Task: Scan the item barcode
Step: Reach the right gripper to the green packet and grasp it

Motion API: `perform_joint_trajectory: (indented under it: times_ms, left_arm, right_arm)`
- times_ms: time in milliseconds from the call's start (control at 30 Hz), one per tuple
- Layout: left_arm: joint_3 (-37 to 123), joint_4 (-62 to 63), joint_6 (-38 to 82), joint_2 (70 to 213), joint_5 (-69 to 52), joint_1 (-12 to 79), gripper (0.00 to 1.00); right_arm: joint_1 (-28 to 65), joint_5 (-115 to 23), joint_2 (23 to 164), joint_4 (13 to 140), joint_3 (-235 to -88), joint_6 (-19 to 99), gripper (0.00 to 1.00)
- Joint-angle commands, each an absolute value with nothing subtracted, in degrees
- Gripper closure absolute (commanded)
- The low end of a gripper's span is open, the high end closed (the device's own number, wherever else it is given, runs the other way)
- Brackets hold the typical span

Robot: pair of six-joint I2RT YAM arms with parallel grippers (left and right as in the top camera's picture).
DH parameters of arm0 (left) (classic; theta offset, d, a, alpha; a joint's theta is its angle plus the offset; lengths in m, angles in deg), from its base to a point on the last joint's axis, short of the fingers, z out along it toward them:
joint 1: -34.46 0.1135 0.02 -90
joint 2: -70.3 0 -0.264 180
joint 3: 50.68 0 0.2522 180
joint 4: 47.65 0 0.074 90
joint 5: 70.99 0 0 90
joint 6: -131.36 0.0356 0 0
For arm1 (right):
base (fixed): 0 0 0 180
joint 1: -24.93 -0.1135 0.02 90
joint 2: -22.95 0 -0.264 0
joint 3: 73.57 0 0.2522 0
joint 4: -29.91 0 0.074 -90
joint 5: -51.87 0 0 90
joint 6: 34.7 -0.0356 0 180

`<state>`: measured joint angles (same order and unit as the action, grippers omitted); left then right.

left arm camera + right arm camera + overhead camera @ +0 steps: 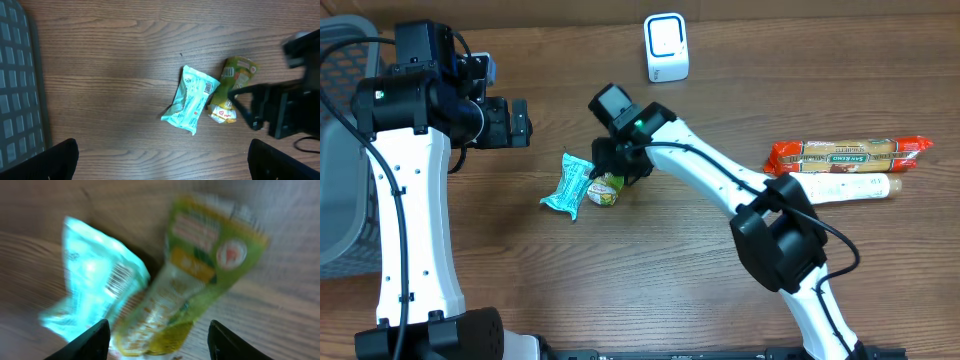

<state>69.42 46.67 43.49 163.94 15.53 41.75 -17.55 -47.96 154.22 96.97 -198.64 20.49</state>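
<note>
The right gripper (157, 340) stood released, its two dark fingers apart and pinching nothing, low over the desk (650, 290). Just under and between those fingers lay the green pouch (200, 265), flat on the wood near the middle of the desk. It was a soft, crinkled sachet. One end was bright green with a small round red-and-white mark. The middle carried a yellow band of print, and the other end was paler yellow-white with a red logo. The right wrist view was blurred, so the lettering could not be read and no barcode could be made out on the pouch.

Touching its side lay a teal packet (95, 280), rumpled, with a small white barcode patch (207, 88) facing up.

Further off, the left gripper (162, 160) hung above the desk, spread wide and empty, looking down on both packets. A white scanner (666, 47) stood upright at the far edge of the desk. Well apart to the right lay an orange cracker pack (850, 153) with a white tube (850, 187) just beside it. A grey basket (340, 200) sat at the left edge.
</note>
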Motion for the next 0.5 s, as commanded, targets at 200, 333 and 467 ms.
perform_joint_trajectory:
  times_ms: [200, 333, 467]
  left_arm:
    - [69.3, 46.6, 44.8, 164.0, 14.9, 42.2, 0.00]
    - [69.3, 46.6, 44.8, 164.0, 14.9, 42.2, 0.01]
    - [69.3, 46.6, 44.8, 164.0, 14.9, 42.2, 0.00]
  right_arm:
    - [-14.9, -49.8, 155.5, 106.8, -198.9, 22.2, 0.59]
    - [-11.1, -54.6, 155.5, 111.6, -199.6, 32.6, 0.92]
    - [-7.7, -57.7, 155.5, 113.1, -199.6, 44.0, 0.93]
